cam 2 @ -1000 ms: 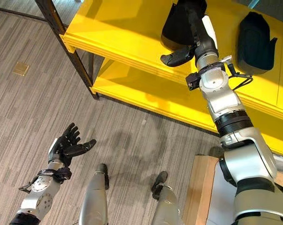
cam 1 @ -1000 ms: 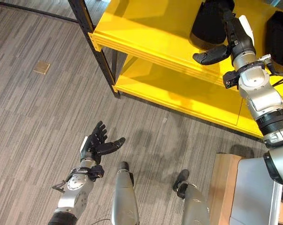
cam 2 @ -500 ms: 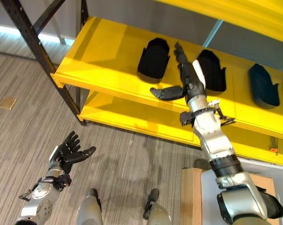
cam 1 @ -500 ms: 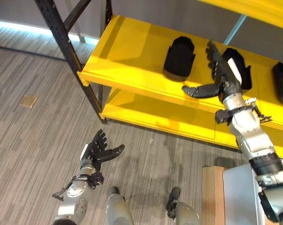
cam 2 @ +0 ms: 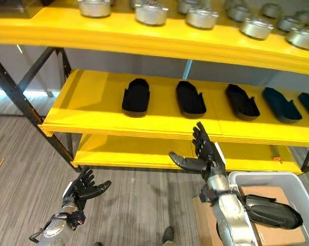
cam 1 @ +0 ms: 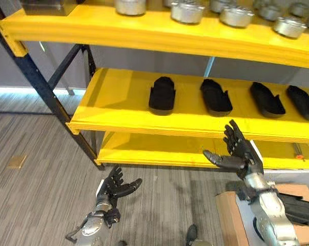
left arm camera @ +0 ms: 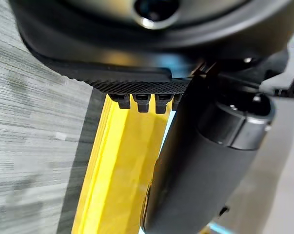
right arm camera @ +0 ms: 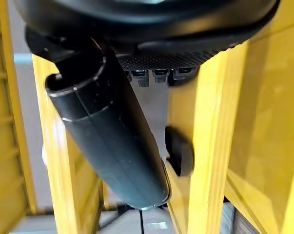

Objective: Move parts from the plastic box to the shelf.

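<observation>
Grey wood-look floor (cam 1: 36,148), yellow shelf (cam 2: 118,128). Several black parts (cam 2: 136,96) lined up on middle tier; one more in plastic box (cam 2: 297,187). Right hand (cam 2: 208,156) and left hand (cam 2: 77,192) empty, fingers spread. Task partly done, likely.

Storeroom or workshop parts store. A yellow steel shelf (cam 2: 159,130) on dark diagonal-braced posts spans 9 to 3 o'clock; its top level holds metal canisters (cam 2: 151,13), its middle level black moulded parts (cam 2: 136,97). A grey plastic box (cam 2: 292,187) sits at 4 o'clock on grey plank floor (cam 2: 21,189).
</observation>
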Tool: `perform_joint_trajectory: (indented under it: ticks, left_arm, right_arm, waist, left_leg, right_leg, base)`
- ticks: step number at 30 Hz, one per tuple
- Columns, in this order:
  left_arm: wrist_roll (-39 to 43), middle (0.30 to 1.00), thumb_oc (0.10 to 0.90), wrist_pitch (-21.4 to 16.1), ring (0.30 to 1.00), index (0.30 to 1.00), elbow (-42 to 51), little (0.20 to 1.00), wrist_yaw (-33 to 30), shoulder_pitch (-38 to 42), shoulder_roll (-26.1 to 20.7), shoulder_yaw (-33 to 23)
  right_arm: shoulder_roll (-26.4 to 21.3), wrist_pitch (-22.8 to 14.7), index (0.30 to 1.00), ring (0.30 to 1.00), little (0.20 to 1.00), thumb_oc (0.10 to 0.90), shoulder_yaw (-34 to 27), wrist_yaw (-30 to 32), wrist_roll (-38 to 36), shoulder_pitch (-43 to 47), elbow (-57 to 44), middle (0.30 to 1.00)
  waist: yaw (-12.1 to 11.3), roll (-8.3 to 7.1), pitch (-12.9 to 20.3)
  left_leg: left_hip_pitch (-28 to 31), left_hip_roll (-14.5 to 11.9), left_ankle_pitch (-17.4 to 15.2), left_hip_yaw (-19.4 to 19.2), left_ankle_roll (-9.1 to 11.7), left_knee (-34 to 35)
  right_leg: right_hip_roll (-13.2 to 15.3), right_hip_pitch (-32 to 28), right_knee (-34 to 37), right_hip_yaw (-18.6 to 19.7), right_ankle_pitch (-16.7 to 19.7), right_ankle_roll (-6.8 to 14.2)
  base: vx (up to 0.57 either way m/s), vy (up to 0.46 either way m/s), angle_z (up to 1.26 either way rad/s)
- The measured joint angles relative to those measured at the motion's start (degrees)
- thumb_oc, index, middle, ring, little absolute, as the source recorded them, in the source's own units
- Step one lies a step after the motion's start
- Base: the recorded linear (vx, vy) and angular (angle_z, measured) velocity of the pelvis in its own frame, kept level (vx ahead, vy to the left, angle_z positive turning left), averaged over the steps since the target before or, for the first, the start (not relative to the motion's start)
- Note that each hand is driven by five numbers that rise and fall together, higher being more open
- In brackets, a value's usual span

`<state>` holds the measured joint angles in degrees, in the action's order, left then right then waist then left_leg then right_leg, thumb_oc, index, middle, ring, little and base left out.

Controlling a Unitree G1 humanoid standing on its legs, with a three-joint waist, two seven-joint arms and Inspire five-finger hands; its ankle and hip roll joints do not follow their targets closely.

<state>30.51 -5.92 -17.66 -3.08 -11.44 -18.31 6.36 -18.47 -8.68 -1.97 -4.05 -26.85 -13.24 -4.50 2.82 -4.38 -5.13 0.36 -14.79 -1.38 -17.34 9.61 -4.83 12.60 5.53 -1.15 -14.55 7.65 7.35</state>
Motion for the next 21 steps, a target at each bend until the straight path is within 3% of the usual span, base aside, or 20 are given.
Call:
perform_joint_trajectory:
  ticks: [3, 8, 12, 21]
  left_arm:
    - [-1.7, 1.0, 0.9, 0.0, 1.0, 1.0, -0.5, 1.0, 0.0, -0.9, 1.6, 0.1]
    - [-3.0, 1.0, 0.9, -0.1, 1.0, 1.0, -0.9, 1.0, 0.0, -0.6, 2.6, 0.8]
    - [-3.9, 1.0, 0.9, -0.3, 1.0, 1.0, -1.6, 1.0, -1.2, -0.7, 3.5, 1.2]
    - [-4.1, 1.0, 0.9, -0.6, 1.0, 1.0, -1.6, 1.0, -2.8, -0.2, 3.5, 2.9]
  right_arm:
    - [0.5, 0.0, 1.0, 1.0, 1.0, 0.9, -1.8, -0.9, -0.9, -7.5, 0.4, 1.0]
    - [2.2, 0.1, 1.0, 1.0, 1.0, 0.9, -2.4, -1.8, -2.7, -10.4, 1.0, 1.0]
    - [6.4, -0.1, 1.0, 1.0, 1.0, 0.9, -1.4, -2.2, -5.4, -13.3, 1.1, 1.0]
    - [7.7, -1.7, 1.0, 1.0, 1.0, 0.9, -0.9, -0.4, -7.7, -12.6, 5.5, 1.0]
  waist:
    - [3.1, 0.6, 1.2]
    - [5.6, 1.68, 3.2]
    - [6.9, 1.99, 3.9]
    - [8.0, 2.3, 4.1]
  left_leg:
    - [2.0, -0.1, 1.6, -1.7, 0.1, 3.1]
    - [4.4, 0.0, 2.4, -4.4, 0.2, 5.4]
    - [6.8, 0.0, 2.8, -7.5, 0.4, 6.8]
    - [6.9, 0.2, 2.8, -8.9, 0.4, 7.0]
  right_leg:
    - [-0.8, -0.1, 1.3, 1.1, 0.5, -0.2]
    - [-2.0, 0.1, 2.6, 3.1, 1.1, 0.1]
    - [-2.6, 0.4, 2.9, 5.7, 1.6, -0.1]
    - [-2.6, 0.9, 3.5, 6.7, 2.6, 0.1]
  base:
    - [0.03, 0.028, -0.26]
    - [0.0, 0.021, -0.27]
    - [0.0, 0.03, -0.33]
    - [-0.01, 0.03, -0.09]
